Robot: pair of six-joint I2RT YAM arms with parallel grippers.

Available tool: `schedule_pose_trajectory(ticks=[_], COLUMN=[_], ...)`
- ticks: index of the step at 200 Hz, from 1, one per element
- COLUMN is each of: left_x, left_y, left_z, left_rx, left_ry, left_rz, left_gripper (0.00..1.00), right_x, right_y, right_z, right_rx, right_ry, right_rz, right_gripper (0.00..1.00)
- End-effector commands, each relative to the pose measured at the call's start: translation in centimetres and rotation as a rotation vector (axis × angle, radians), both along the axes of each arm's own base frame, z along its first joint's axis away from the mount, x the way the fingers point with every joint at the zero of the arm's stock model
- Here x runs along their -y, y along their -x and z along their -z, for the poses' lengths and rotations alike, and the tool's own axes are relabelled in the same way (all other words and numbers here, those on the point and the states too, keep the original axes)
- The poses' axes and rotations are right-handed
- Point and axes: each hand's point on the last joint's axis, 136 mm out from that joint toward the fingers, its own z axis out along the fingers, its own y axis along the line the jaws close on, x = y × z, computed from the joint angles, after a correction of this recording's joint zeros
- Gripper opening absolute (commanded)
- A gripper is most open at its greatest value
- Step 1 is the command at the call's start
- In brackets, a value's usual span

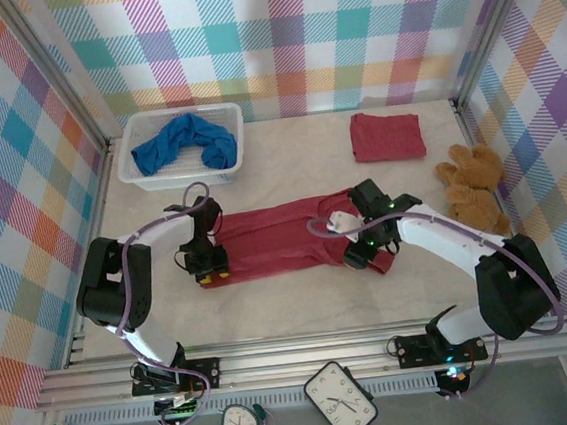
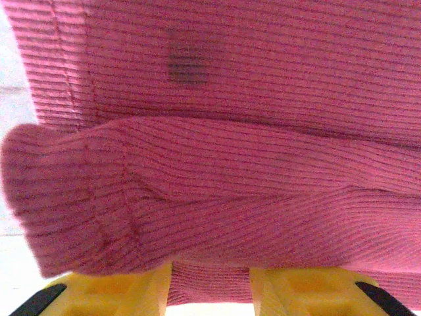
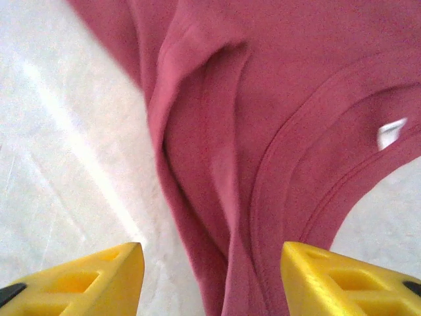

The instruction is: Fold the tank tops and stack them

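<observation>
A dark red tank top (image 1: 286,234) lies spread across the middle of the table. My left gripper (image 1: 210,265) is at its left end and my right gripper (image 1: 360,252) at its right end. In the left wrist view a thick fold of the ribbed red cloth (image 2: 210,197) lies over the tips of the left gripper (image 2: 210,280); the yellow fingers (image 2: 118,293) stand apart with cloth in the gap. The right gripper (image 3: 212,276) is open, its fingers (image 3: 99,276) wide either side of a strap (image 3: 217,217). A second dark red tank top (image 1: 387,134) lies folded at the back right. A blue tank top (image 1: 184,144) sits crumpled in the basket.
The white mesh basket (image 1: 139,176) stands at the back left. A brown teddy bear (image 1: 474,189) lies by the right wall. Checked walls close in the table on three sides. Two clocks (image 1: 340,400) lie below the front rail.
</observation>
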Motion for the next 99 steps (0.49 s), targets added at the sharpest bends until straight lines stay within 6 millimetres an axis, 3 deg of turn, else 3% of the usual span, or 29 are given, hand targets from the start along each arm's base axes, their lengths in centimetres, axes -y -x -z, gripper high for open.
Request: schedule_pose_trajectory(ticks=[1, 42, 99], left_x=[-3.5, -6.7, -6.1], left_y=[0.7, -0.9, -2.0], left_z=[0.8, -0.8, -1.6], left_rx=[-0.047, -0.007, 0.030], left_ry=[-0.123, -0.187, -0.138], left_rz=[0.016, -0.018, -0.027], left_gripper=[0.36, 0.38, 0.42], right_x=[0.3, -0.2, -1.8], right_y=[1.5, 4.3, 5.4], right_z=[0.4, 1.5, 3.1], right_rx=[0.018, 0.015, 0.063], right_ry=[0.045, 0.075, 0.136], right_rz=[-0.063, -0.171, -0.278], right_gripper=[0.58, 0.57, 0.56])
